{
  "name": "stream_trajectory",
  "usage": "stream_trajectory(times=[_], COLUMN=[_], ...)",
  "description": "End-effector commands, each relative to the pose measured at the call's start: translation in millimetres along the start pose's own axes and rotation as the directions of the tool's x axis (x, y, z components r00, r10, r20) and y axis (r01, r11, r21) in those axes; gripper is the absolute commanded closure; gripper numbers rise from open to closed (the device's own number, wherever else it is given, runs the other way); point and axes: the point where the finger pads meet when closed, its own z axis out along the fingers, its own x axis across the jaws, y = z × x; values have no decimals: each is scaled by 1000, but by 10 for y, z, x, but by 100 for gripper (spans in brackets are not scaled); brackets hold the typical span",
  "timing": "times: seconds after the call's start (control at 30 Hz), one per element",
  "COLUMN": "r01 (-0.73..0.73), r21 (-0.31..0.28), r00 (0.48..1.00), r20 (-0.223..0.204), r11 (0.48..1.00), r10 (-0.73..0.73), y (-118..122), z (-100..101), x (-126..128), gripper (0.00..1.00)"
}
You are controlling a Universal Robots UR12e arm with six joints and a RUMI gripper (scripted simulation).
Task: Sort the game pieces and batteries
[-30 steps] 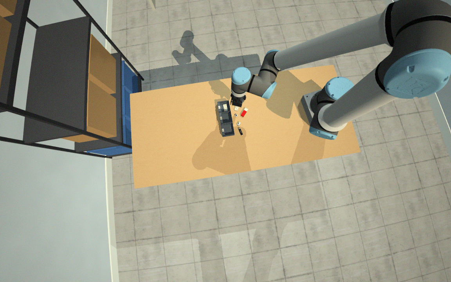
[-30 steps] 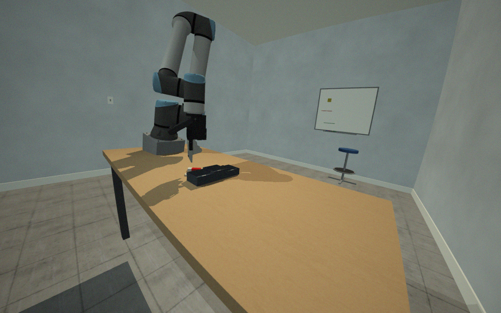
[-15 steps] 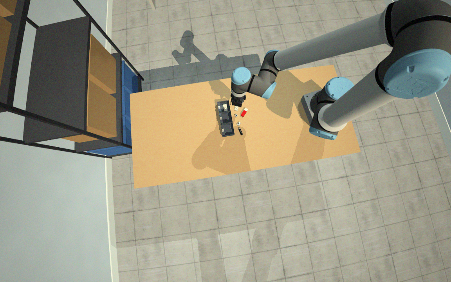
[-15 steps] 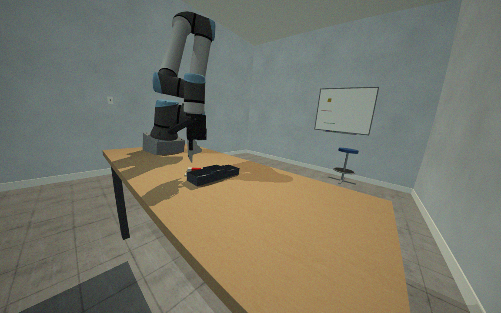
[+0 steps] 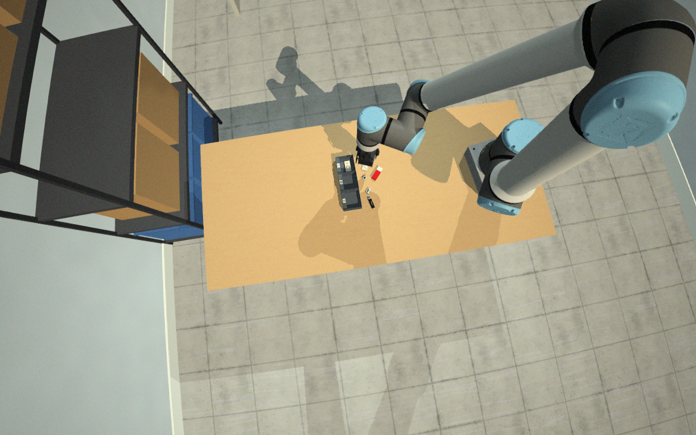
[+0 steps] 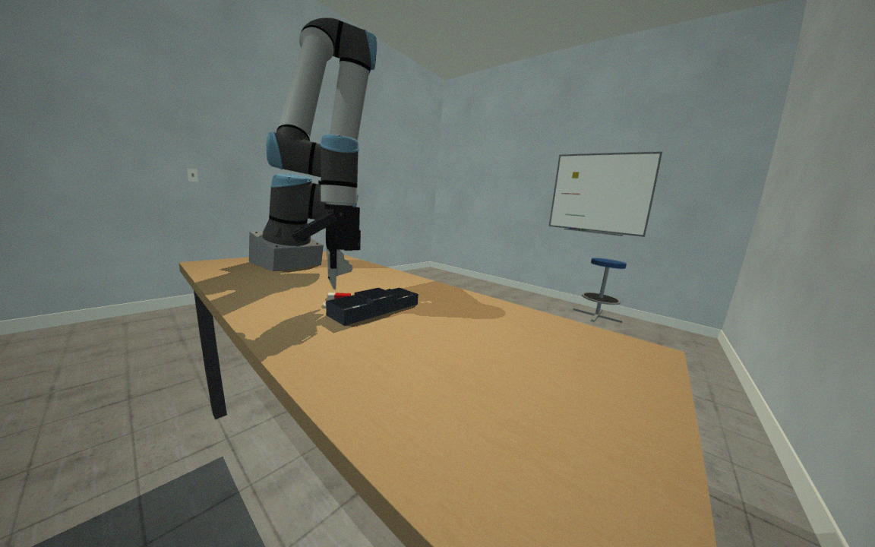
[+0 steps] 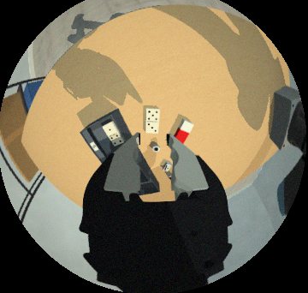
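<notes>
My gripper (image 7: pixel 153 134) (image 5: pixel 365 157) (image 6: pixel 333 276) hangs a little above the table, just right of the dark row of bins (image 5: pixel 348 199) (image 6: pixel 386 304) (image 7: pixel 91 135). Its fingers stand a little apart with nothing between them. A white domino (image 7: pixel 152 120) lies flat on the table just ahead of the fingertips. A second domino (image 7: pixel 112 133) lies inside the nearest bin. A red and white piece (image 7: pixel 184 131) (image 5: pixel 376 174) (image 6: pixel 341 295) lies to the right. A small round battery (image 7: pixel 156 147) lies on the table below the gap between the fingers, and another small piece (image 7: pixel 167 166) lies by the right finger. A black battery (image 5: pixel 371 202) lies further along the bins.
The wooden table (image 5: pixel 264 238) (image 6: pixel 495 408) carries the arm's base (image 5: pixel 475 167) (image 6: pixel 276 253) at one end. A shelf rack with brown boxes and blue crates (image 5: pixel 150 135) stands past the table's far side. I cannot read the bin letters.
</notes>
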Motion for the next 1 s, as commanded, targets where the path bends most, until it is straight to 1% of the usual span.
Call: stream_trajectory(times=[0.0,0.17,0.47,0.77,0.97], r01=[0,0,0,0,0], r21=[0,0,0,0,0], r00=[1000,1000,1000,1000,1000], r20=[2,2,2,2,2], r11=[1000,1000,1000,1000,1000], r10=[0,0,0,0,0], y=[0,0,0,0,0], z=[202,392,392,513,512], x=[-10,-13,-15,-12,-11], gripper=[76,76,76,76,76])
